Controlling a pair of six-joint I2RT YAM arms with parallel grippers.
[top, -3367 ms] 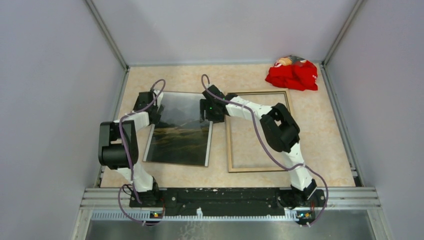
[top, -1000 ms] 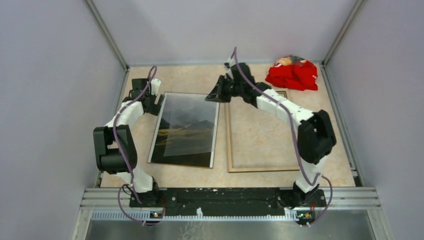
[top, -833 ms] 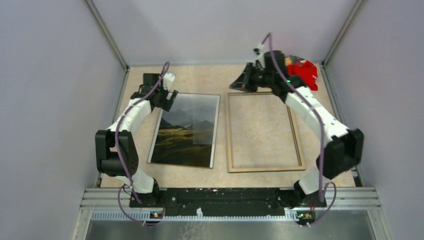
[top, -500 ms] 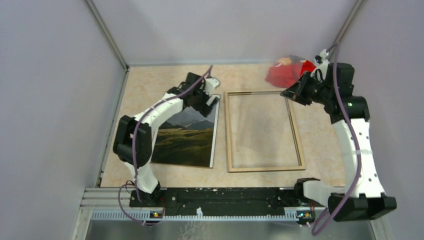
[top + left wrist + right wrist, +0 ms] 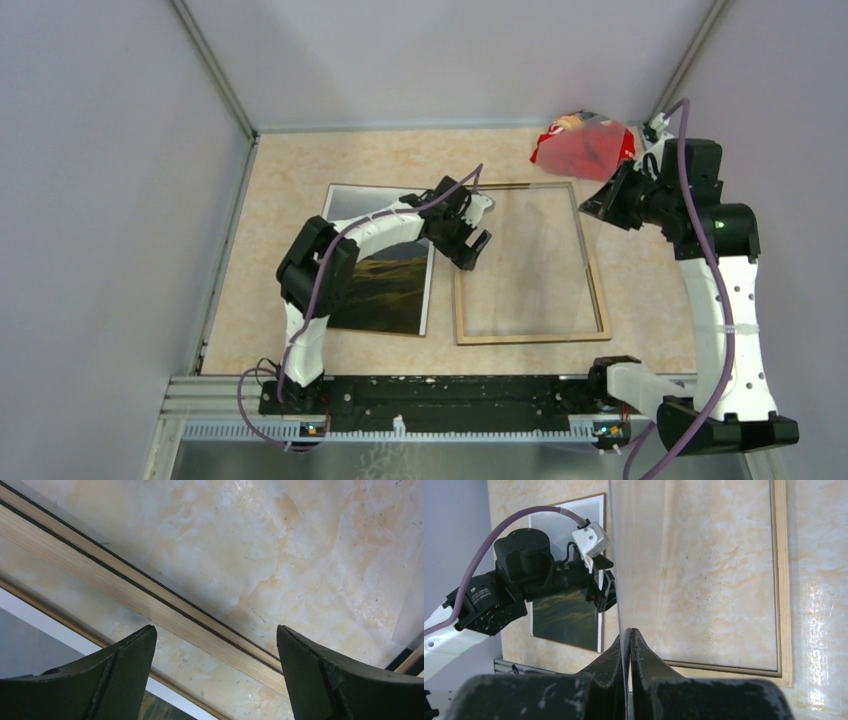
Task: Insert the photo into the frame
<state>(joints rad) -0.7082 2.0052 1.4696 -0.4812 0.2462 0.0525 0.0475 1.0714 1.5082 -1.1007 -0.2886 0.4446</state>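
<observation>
The photo (image 5: 385,285) lies face up on the table, left of the frame (image 5: 596,290), with my left arm across its upper part. The frame lies flat with its tan wood side up. My left gripper (image 5: 470,243) hangs open just above the frame's left rail (image 5: 150,607), the photo's white border (image 5: 45,622) beside it, nothing between its fingers (image 5: 125,655). My right gripper (image 5: 603,205) is raised at the frame's far right corner, shut on the edge of a clear sheet (image 5: 540,240) that slants over the frame. In the right wrist view the gripper (image 5: 629,632) pinches that sheet (image 5: 616,555).
A red cloth (image 5: 585,150) lies bunched at the far right corner. Grey walls close the table on three sides. A metal rail (image 5: 460,390) runs along the near edge between the arm bases.
My left gripper swung right from the photo's far left corner to the frame's left rail. My right arm swung right and lifted the clear sheet off to the frame's right side.
</observation>
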